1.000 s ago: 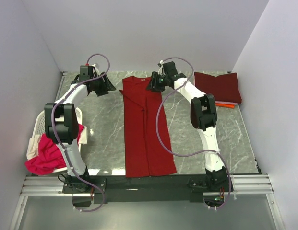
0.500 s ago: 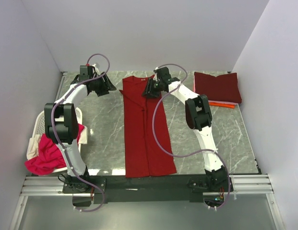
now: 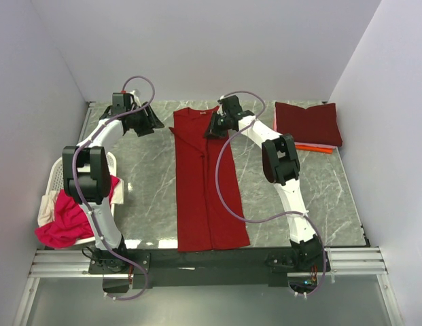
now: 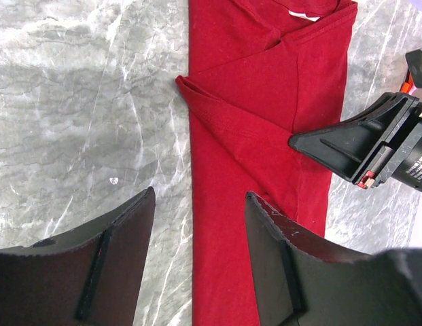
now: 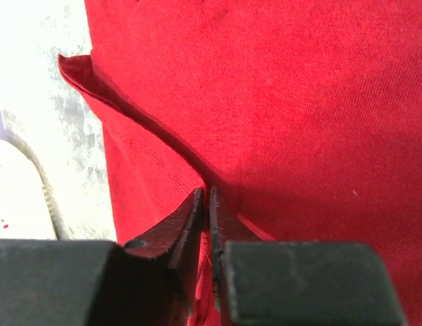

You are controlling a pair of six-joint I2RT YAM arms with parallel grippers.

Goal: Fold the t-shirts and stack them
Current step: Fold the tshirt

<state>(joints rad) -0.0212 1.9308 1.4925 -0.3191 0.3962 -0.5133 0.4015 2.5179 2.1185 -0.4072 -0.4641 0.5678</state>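
Left arm (image 3: 102, 133): elbow folded high, forearm reaching far forward and angled inward.
Left gripper (image 4: 200, 195): fingers spread wide apart, nothing between them, held clear above the surface.
Right arm (image 3: 293, 197): stretched forward, then bent at the elbow so the forearm leans inward towards the left arm.
Right gripper (image 5: 206, 195): fingers drawn together to a thin slit, with the tips down low and pinching a fold of the dark red t-shirt (image 5: 278, 102).

top: overhead, whole table (image 3: 149, 183) | left wrist: downward, near | right wrist: closest | shared: red shirt (image 3: 207, 183)
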